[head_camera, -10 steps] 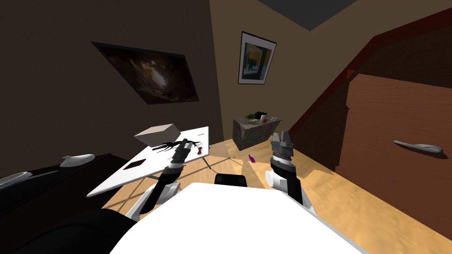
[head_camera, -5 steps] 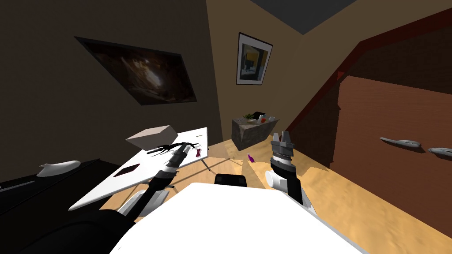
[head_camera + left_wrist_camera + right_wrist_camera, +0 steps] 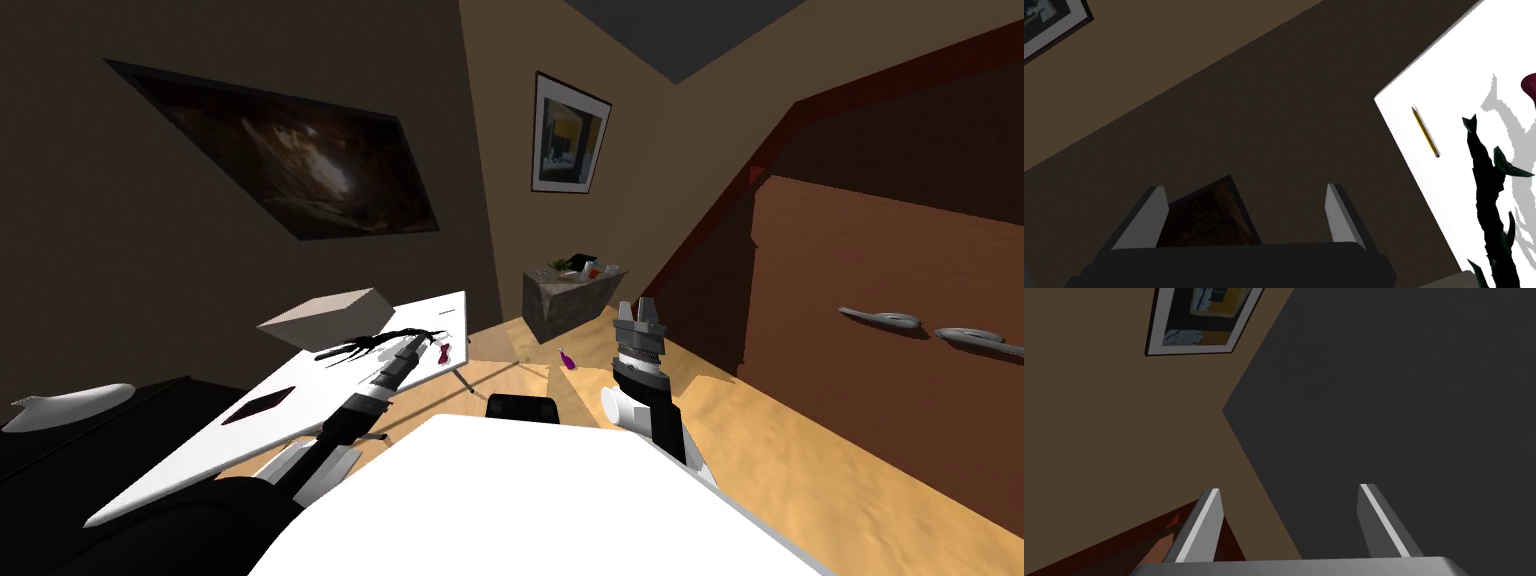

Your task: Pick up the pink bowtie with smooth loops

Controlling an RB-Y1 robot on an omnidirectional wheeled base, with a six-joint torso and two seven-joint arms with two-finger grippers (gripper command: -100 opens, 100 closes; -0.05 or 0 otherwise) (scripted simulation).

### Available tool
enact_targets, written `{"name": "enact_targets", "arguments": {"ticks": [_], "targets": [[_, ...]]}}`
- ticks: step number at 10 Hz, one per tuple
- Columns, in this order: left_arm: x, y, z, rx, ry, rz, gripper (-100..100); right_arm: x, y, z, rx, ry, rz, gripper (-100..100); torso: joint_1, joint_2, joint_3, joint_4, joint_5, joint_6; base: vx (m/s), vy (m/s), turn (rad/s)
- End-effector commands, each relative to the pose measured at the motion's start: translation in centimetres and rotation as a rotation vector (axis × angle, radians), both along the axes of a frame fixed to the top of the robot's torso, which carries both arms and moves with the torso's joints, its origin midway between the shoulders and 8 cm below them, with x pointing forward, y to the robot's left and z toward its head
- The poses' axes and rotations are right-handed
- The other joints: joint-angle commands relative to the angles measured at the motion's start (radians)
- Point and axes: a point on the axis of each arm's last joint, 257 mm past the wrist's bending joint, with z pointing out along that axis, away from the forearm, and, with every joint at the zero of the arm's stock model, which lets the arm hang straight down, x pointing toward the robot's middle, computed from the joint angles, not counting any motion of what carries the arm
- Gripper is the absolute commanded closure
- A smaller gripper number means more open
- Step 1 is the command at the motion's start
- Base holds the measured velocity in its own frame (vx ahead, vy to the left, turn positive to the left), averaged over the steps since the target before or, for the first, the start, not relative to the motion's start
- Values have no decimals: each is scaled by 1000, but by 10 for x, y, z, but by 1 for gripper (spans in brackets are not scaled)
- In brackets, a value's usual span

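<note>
A small dark pink bowtie lies near the right corner of a white table; one lobe of the bowtie peeks in at the edge of the left wrist view. My left gripper reaches over the table just left of the bowtie and stands open with nothing between its fingers, facing the brown wall past the table's edge. In front of my chest, over the floor, my right gripper is raised and open.
On the table are a black spiky twig, a yellow pencil, a pale box and a dark flat square. A purple bottle lies on the wooden floor. A stone-like cabinet stands in the corner, a brown door at right.
My body has turned, so the whole head view has shifted left. The left arm has stretched further out over the table toward the bowtie. The right arm has kept still.
</note>
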Motion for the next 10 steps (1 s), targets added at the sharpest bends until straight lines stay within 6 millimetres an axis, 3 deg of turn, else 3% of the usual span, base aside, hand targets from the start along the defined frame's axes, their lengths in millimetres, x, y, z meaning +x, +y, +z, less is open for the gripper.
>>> {"name": "enact_targets", "arguments": {"ticks": [1,2,3,6,7,9,10], "targets": [[-11,8,-24,33,88,-2,-100,0,0,0,0,0,0,0,0,0,0,0,0,0,80,4,-74],[-19,12,-40,53,148,-2,-100,0,0,0,0,0,0,0,1,-1,-1,0,0,0,118,20,-70],[-18,11,-40,59,151,-9,-100,0,0,0,0,0,0,0,2,-3,-2,-1,0,0,82,22,-31],[-51,23,-93,125,348,-16,-100,0,0,0,0,0,0,0,0,-3,-2,-1,0,0,110,12,-78],[-50,23,-93,132,351,-24,-100,0,0,0,0,0,0,0,2,-6,-3,-1,1,0,107,23,-21],[-80,31,-128,182,490,-35,-100,0,0,0,0,0,0,0,1,-3,-2,-1,0,0,99,7,-74],[-80,31,-128,184,491,-38,-100,0,0,0,0,0,0,0,0,-4,-2,-1,0,0,89,11,-22]]}}
